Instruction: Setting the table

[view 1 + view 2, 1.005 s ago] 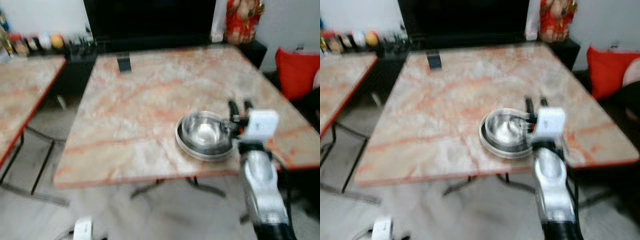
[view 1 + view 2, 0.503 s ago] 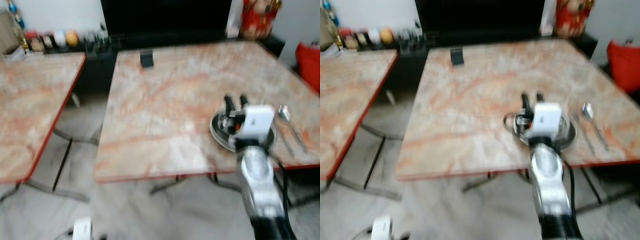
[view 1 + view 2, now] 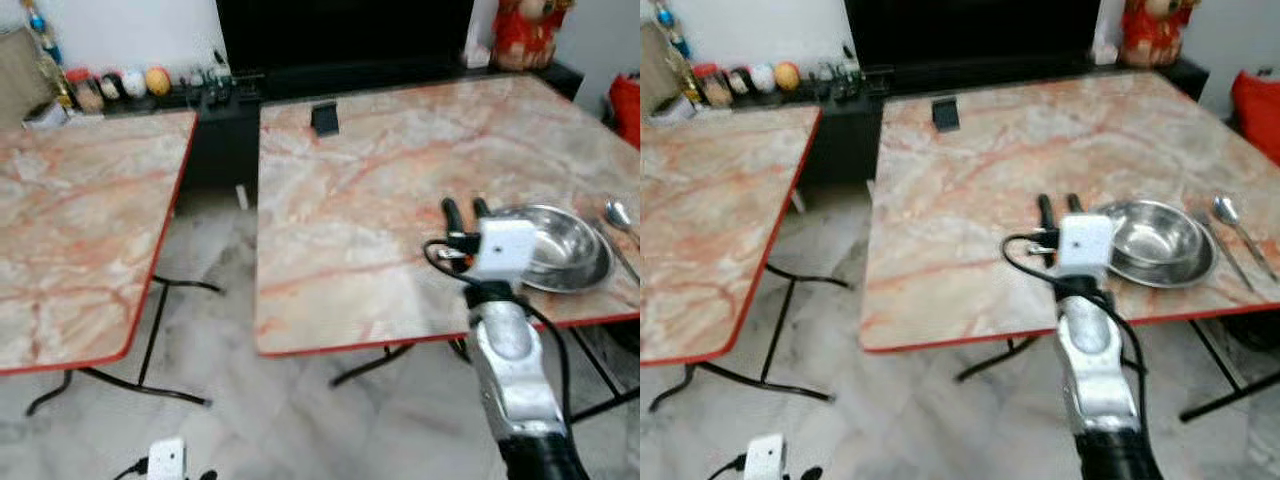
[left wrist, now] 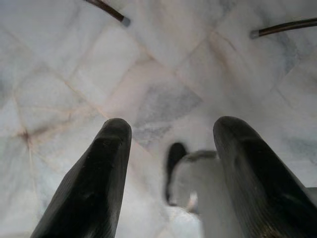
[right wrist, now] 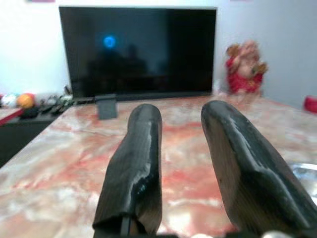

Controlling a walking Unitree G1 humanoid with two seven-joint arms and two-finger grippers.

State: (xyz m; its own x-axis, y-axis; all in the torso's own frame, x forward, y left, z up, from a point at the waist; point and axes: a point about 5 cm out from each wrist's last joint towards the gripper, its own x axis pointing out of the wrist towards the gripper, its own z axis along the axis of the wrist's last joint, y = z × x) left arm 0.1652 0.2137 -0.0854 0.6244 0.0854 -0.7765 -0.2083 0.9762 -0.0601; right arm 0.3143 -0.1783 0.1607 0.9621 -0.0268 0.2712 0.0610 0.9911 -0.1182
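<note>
Shiny round steel bowl (image 3: 1155, 243) sits on the marble-patterned counter (image 3: 980, 190) near its front edge, a steel spoon (image 3: 1230, 215) lying just beside the bowl on the far side from the right gripper (image 3: 1060, 205). That gripper hovers just beside the bowl, black fingers (image 5: 136, 163) apart, holding nothing. The left gripper (image 4: 171, 148) hangs over the pale floor tiles (image 4: 163, 74), fingers apart too.
</note>
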